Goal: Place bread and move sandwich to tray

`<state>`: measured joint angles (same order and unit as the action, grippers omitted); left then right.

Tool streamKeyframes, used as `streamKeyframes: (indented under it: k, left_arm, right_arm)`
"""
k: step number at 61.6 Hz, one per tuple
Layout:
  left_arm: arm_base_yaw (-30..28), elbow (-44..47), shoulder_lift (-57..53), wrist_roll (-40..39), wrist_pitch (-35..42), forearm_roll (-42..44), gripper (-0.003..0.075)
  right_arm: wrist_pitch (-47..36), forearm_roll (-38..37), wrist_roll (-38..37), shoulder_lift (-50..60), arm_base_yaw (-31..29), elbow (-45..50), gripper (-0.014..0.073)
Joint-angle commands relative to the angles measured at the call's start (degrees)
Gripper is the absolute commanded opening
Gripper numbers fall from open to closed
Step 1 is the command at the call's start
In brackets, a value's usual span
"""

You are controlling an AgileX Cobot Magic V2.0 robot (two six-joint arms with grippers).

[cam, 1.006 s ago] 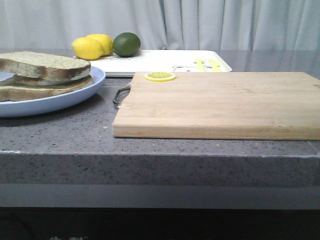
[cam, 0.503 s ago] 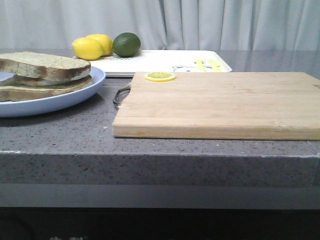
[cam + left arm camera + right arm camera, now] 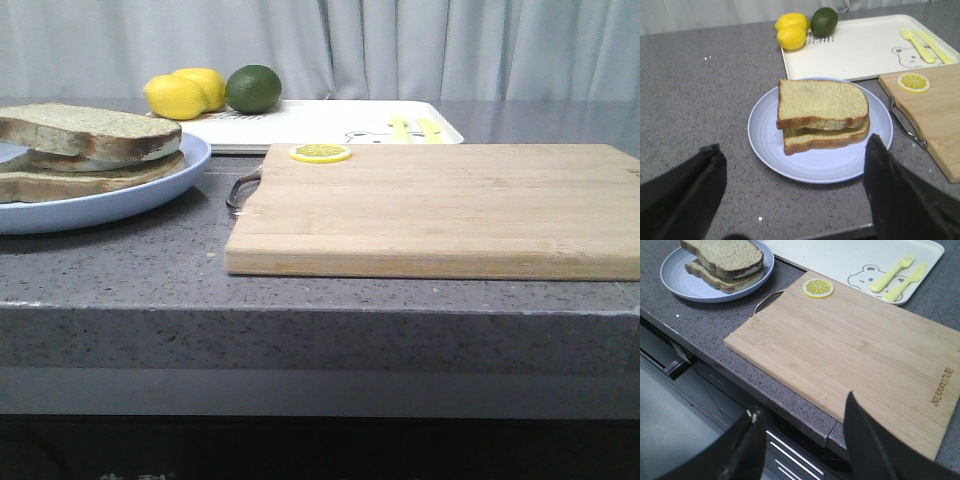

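The sandwich [image 3: 822,116] sits on its blue plate [image 3: 765,145] ahead of the left gripper [image 3: 795,192] (jaws spread wide, empty); the right gripper [image 3: 805,450] gapes over the wooden cutting board [image 3: 860,355]; the tray [image 3: 865,47] lies beyond.

Speckled grey counter [image 3: 150,270]. Pale blue plate [image 3: 765,145] under tan sandwich [image 3: 822,115] with brown crusts. White tray [image 3: 860,50] printed with a cartoon bear and yellow-green cutlery. Pale wooden board [image 3: 440,210], yellow lemon slice [image 3: 321,153], two yellow lemons [image 3: 183,92], dark green avocado [image 3: 253,88].
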<state>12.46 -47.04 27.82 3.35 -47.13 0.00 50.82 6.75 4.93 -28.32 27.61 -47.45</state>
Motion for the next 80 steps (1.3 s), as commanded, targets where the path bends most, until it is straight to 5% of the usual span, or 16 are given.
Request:
streamKeyframes:
  k: [1,18,34,58,80]
  left_arm:
    - [0.1,-6.2,3.9,-0.6,-2.6,0.0,0.0544]
    - [0.1,-17.3,20.8,-10.3,-16.3,11.7,0.0544]
    - [-6.1,-21.2,35.9,-10.3,-16.9,11.2,0.0544]
    - [-26.7,-25.1,51.3,8.9,-14.0,-22.2,0.0544]
    - [-28.3,-25.1,58.4,12.2,-12.7,-33.3,0.0544]
  right_arm:
    - [-4.5,-0.3,0.1,-0.2,-0.3,-1.3,0.0383]
    - [-4.5,-0.3,0.1,-0.2,-0.3,-1.3,0.0383]
    - [-4.5,-0.3,0.1,-0.2,-0.3,-1.3,0.0383]
    - [-4.5,-0.3,0.1,-0.2,-0.3,-1.3,0.0383]
    - [-4.5,-0.3,0.1,-0.2,-0.3,-1.3,0.0383]
